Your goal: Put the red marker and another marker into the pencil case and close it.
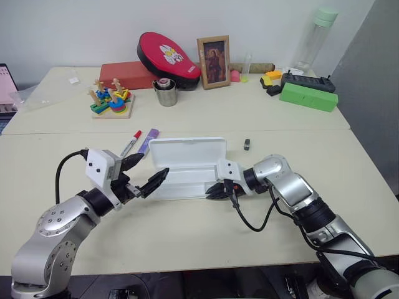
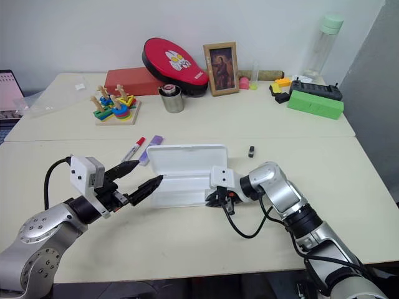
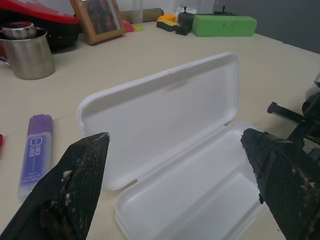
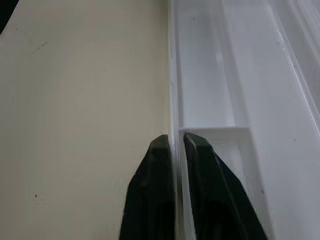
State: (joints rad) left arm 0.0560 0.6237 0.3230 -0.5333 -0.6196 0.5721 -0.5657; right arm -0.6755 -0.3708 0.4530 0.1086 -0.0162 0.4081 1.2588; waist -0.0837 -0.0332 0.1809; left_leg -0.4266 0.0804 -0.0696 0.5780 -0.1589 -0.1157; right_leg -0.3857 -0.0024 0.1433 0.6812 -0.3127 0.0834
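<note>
Pinching the white hinged plastic pencil case's point(image 1: 187, 167) front wall in my right end effector point(image 1: 214, 192), I risk dragging it across the tabletop point(image 1: 262, 124), while my left end effector point(image 1: 148, 175) gapes empty.

The open, hinged plastic pencil case point(image 1: 186, 163) is plain white inside and out. The slim marker point(image 1: 130, 143) has a white barrel with a red cap and red end. The stubby flat highlighter point(image 3: 34, 151) is pale lilac with a deeper purple cap. Both two-fingered grippers point(image 1: 148, 175) point(image 1: 215, 192) are black with white housings. The table point(image 1: 187, 230) is cream.
</note>
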